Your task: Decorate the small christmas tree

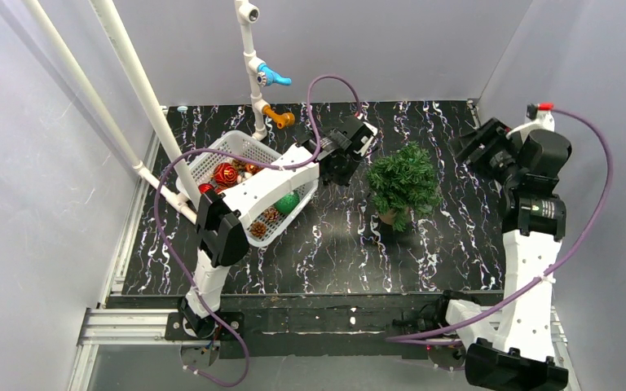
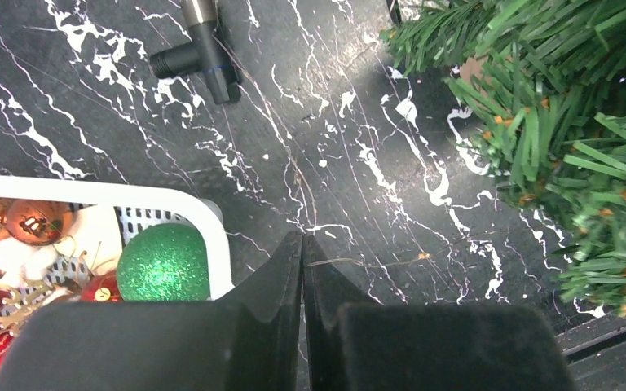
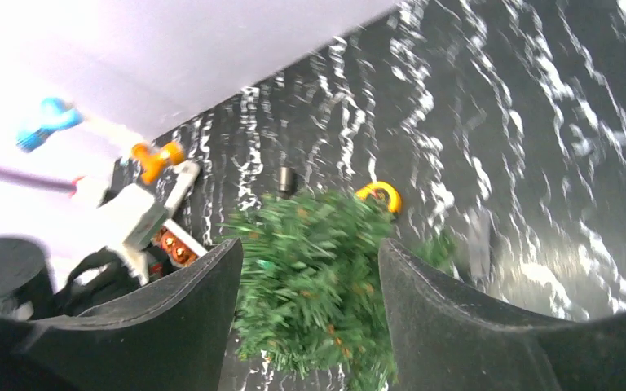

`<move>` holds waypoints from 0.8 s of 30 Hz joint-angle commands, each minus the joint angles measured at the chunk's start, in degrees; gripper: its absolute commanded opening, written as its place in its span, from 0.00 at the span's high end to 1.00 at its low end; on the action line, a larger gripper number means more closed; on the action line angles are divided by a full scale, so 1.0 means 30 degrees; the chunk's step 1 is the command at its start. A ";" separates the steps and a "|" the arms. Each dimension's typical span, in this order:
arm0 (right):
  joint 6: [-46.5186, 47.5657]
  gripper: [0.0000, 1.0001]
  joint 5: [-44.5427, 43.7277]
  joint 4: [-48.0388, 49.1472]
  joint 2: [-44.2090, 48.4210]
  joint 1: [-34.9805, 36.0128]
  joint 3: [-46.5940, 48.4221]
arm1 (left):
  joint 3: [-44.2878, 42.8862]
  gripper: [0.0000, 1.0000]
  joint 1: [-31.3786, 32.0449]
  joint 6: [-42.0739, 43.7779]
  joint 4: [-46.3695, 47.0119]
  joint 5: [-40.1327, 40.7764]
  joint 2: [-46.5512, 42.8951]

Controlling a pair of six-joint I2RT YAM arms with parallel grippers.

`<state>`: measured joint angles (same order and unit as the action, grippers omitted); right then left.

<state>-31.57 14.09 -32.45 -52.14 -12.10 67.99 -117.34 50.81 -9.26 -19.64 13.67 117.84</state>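
The small christmas tree (image 1: 405, 181) stands upright right of centre on the black marbled table; it also shows in the left wrist view (image 2: 570, 122) and the right wrist view (image 3: 318, 277). My left gripper (image 1: 334, 173) (image 2: 302, 240) is shut, hovering between the white basket (image 1: 236, 140) (image 2: 204, 216) and the tree. A thin thread runs from its fingertips; I cannot tell if it is pinched. The basket holds a shiny green ball (image 1: 287, 204) (image 2: 163, 262), red and copper balls, and pine cones. My right gripper (image 1: 466, 147) (image 3: 310, 244) is open and empty, raised right of the tree.
A white pipe stand with a blue valve (image 1: 273, 77) and an orange valve (image 1: 279, 118) rises at the back. Two slanted white pipes (image 1: 143, 90) cross the left side. A dark pipe fitting (image 2: 204, 49) and a yellow ring (image 3: 379, 194) lie on the table.
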 commanded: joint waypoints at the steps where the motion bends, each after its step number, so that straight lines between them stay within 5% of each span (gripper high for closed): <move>1: 0.4741 0.32 0.2187 0.2474 -0.0762 0.1788 0.2468 | -0.1088 1.00 -0.0230 0.0663 -0.1653 -0.0299 0.0590; 10: 1.4990 0.45 1.0785 0.4911 -0.1111 0.5361 0.0572 | -0.1055 1.00 -0.0261 0.0707 -0.1375 -0.1755 0.0244; 17: 1.3400 0.46 1.1063 0.7862 0.0059 0.5731 -0.2014 | -0.0561 0.98 -0.0250 -0.0004 -0.1028 -0.1741 0.0158; 18: 1.3392 0.46 1.0780 0.7744 0.0237 0.5732 -0.2155 | -0.0695 0.80 -0.0249 -0.0022 -0.1102 -0.1733 0.0209; 19: 1.3395 0.46 1.0389 0.7635 0.0457 0.5732 -0.2337 | -0.0890 0.52 -0.0255 -0.0020 -0.1188 -0.1707 0.0248; 20: 1.3509 0.46 1.0037 0.7602 0.0755 0.5732 -0.2521 | -0.1007 0.39 -0.0264 -0.0020 -0.1261 -0.1612 0.0267; 24: 1.4033 0.43 0.8664 0.7581 0.2137 0.5717 -0.3224 | -0.1673 0.21 -0.0294 0.0440 -0.1793 -0.1119 0.0185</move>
<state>8.45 43.55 -13.41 -49.74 4.91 59.31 -119.77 50.15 -8.91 -19.84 8.60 119.92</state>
